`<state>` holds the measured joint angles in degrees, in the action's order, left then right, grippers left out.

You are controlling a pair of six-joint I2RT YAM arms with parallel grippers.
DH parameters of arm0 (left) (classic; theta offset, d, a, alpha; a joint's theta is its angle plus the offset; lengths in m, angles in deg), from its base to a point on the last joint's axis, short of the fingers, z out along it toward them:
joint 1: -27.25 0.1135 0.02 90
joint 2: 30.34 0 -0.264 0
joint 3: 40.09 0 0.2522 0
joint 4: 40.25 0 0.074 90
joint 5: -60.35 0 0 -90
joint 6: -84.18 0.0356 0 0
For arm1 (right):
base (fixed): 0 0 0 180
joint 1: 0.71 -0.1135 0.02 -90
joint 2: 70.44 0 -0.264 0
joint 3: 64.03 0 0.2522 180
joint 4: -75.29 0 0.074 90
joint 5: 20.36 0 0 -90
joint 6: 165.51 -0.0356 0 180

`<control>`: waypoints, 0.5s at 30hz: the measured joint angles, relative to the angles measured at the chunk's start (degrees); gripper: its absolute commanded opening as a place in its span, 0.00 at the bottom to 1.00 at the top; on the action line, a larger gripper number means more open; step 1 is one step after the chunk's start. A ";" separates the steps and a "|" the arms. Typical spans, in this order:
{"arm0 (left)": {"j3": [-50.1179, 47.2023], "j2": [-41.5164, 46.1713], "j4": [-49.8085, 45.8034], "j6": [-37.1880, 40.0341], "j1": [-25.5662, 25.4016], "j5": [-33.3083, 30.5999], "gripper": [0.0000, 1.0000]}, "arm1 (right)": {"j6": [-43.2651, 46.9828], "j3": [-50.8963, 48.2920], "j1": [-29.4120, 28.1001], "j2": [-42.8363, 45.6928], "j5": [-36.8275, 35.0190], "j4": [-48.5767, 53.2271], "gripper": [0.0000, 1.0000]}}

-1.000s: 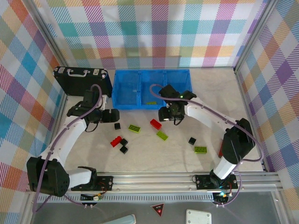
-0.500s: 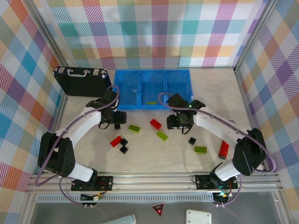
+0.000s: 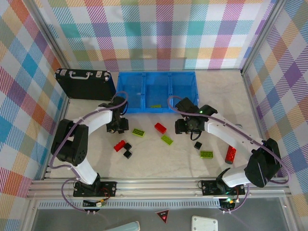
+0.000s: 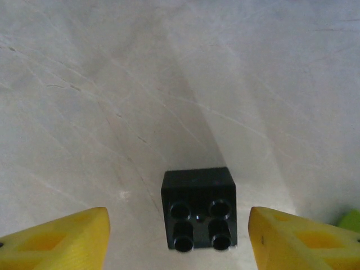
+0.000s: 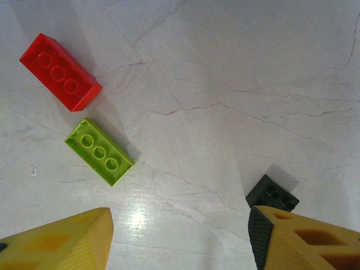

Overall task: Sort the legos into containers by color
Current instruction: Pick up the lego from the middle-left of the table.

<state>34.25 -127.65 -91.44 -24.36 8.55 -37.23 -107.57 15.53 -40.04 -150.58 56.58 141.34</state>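
Straddling black cube (image 4: 199,208) without contact, left claw (image 4: 178,225) spread; right claw (image 5: 180,222) spread, empty, over table (image 5: 236,73).

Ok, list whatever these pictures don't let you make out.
- Left wrist view: green shape cut off by the right edge.
- Right wrist view: black brick half hidden behind a yellow finger.
- Top view: the green piece in the blue bin is too small to identify.
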 measured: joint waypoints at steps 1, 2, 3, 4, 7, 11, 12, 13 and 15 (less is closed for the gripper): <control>0.00 -0.61 0.26 -0.31 0.09 0.00 0.60 | -0.17 -0.22 0.00 0.07 0.00 0.09 0.66; 0.00 -1.03 0.39 -0.52 0.13 0.02 0.57 | -0.31 -0.42 0.00 0.09 0.00 0.28 0.66; 0.00 -1.40 0.52 -0.74 0.22 0.07 0.55 | -0.39 -0.59 0.00 0.11 0.00 0.37 0.66; 0.00 -1.70 0.70 -1.01 0.26 0.22 0.53 | -0.52 -0.72 0.00 0.11 0.00 0.55 0.66; 0.00 -2.34 1.44 -1.44 0.26 0.55 0.46 | -0.61 -0.90 0.00 0.17 0.00 0.96 0.66; 0.00 -2.60 1.84 -1.60 0.26 0.92 0.38 | -0.79 -0.90 0.00 0.48 0.00 1.38 0.66; 0.02 -2.60 1.84 -1.60 0.26 1.01 0.37 | -0.79 -0.90 0.00 0.50 -0.02 1.40 0.66; 0.02 -2.60 1.84 -1.60 0.26 1.05 0.36 | -0.79 -0.90 0.00 0.52 0.00 1.42 0.66; 0.02 -2.60 1.84 -1.60 0.26 1.05 0.35 | -0.79 -0.90 0.00 0.52 -0.02 1.64 0.66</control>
<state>34.27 -130.25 -89.61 -25.96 8.81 -36.18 -108.35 14.63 -40.04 -150.06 56.56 142.98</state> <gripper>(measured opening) 0.361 0.658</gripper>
